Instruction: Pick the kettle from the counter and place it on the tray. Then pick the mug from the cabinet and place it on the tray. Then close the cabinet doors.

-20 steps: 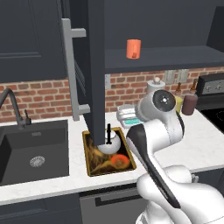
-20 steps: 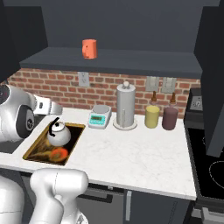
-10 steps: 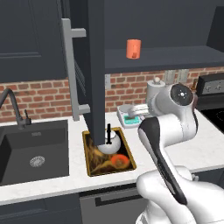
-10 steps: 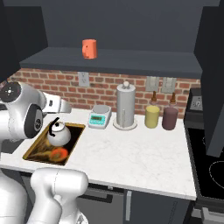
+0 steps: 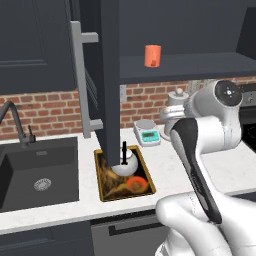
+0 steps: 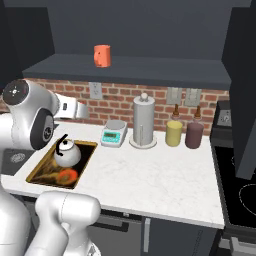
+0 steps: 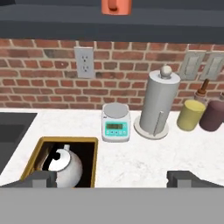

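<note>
The silver-white kettle [image 5: 124,162] [image 6: 67,154] [image 7: 65,166] stands upright in the dark gold-rimmed tray [image 5: 111,182] [image 6: 46,172] [image 7: 65,140] on the white counter [image 5: 167,162] [image 6: 150,172]. My gripper [image 7: 113,179] [image 6: 82,111] hovers above and beside the tray. It is open, its fingertips [image 7: 43,178] far apart with nothing between them. The coral-orange mug [image 5: 152,55] [image 6: 102,55] [image 7: 116,6] sits on the shelf of the navy cabinet [image 5: 190,65] [image 6: 150,67]. One cabinet door [image 5: 107,75] stands open over the tray, and another [image 6: 245,100] is open on the right.
A dark sink [image 5: 40,175] with a faucet [image 5: 15,120] lies left of the tray. Along the brick wall stand a small scale [image 6: 113,133] [image 7: 116,122], a paper-towel roll [image 6: 143,122] [image 7: 158,105], a yellow jar [image 6: 174,133] and a dark-red jar [image 6: 194,135]. A stove [image 6: 240,185] is at the right.
The arm has swung up and to the right, carrying the open hand away from the tray. The kettle stays put in the tray.
</note>
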### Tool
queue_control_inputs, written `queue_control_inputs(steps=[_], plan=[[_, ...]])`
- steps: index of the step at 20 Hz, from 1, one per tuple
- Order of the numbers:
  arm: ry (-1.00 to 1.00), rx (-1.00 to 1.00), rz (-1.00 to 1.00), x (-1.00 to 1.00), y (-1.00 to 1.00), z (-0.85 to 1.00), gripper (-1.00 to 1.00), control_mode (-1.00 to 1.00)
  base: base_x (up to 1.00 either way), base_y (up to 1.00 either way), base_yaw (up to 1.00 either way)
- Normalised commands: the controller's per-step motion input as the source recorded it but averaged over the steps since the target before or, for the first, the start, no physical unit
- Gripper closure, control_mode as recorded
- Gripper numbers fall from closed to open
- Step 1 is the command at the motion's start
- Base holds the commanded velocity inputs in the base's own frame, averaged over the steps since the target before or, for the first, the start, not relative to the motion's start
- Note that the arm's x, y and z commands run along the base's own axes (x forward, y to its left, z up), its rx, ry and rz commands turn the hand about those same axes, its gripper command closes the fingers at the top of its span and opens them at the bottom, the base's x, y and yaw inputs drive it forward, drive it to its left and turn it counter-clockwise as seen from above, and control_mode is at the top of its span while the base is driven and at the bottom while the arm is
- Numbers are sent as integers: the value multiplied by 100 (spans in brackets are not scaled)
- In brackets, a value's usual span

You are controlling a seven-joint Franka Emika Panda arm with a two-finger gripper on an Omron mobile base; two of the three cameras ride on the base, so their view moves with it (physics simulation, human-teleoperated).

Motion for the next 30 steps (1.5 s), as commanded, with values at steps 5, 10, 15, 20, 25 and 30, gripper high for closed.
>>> queue_control_inputs(steps=[5,10,15,20,25,30], plan=[[2,0,-4,0,-17,67,-100,-100,0,0,0],[9,0,-4,0,-7,57,-100,-100,0,0,0],[1,0,-3,1,-1,20,-100,-100,0,0,0],[0,-1,-1,17,0,0,-100,-100,0,0,0],[-3,0,-1,28,0,0,-100,-100,0,0,0],[-12,0,-1,36,0,0,-100,-100,0,0,0]])
